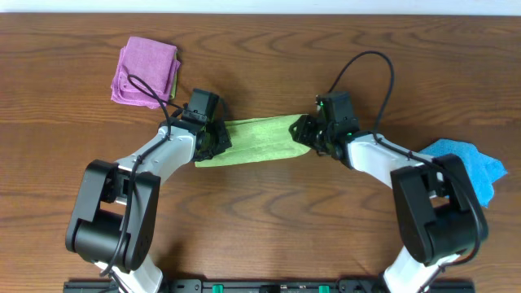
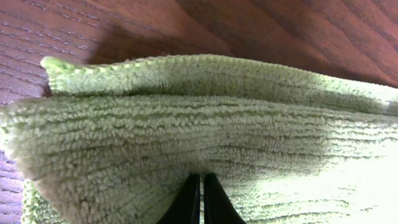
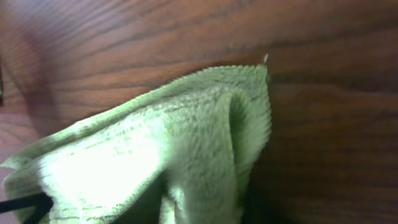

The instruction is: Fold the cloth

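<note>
The lime-green cloth [image 1: 254, 140] lies as a folded strip on the wooden table between my two grippers. My left gripper [image 1: 213, 140] is shut on its left end; in the left wrist view the cloth [image 2: 205, 130] fills the frame in two layers and the black fingers [image 2: 201, 186] pinch it. My right gripper [image 1: 309, 133] is at the cloth's right end. In the right wrist view the cloth [image 3: 186, 143] is bunched, and one finger shows as a dark blur in front of it. The white tag is not visible.
A purple folded cloth [image 1: 145, 72] lies at the back left of the table. A bright blue cloth [image 1: 468, 167] lies at the right, partly under my right arm. A black cable [image 1: 370, 69] loops above the right gripper.
</note>
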Motion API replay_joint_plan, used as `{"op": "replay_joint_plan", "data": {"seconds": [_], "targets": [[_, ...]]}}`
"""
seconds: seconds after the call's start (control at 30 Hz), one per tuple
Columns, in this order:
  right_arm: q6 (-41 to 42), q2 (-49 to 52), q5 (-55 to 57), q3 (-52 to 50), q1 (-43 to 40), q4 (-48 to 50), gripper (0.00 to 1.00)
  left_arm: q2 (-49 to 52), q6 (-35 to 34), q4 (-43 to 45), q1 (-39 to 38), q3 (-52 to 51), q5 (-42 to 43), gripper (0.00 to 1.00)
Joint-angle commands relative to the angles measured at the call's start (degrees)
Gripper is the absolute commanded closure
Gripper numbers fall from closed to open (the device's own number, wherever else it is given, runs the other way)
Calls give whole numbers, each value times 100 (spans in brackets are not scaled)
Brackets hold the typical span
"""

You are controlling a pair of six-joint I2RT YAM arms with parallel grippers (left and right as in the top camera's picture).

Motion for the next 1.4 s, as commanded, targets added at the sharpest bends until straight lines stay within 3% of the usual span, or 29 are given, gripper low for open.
{"op": "replay_joint_plan", "data": {"seconds": [0.0,0.4,0.6,1.0,1.37], "targets": [[-87,138,15,-26,66,26,99,63,59,-20,11,76,-83,94],[-184,-1366,-116,9,317,57,99,61,15,-13,11,105,267,94],[-188,-1368,599,243,1051,63,99,61,13,-13,11,109,269,94],[-514,-555,761,988,1762,70,99,-225,48,-177,22,223,258,94],[-551,-280,922,1036,2026,334,99,-1731,190,-719,708,223,-374,94]]}}
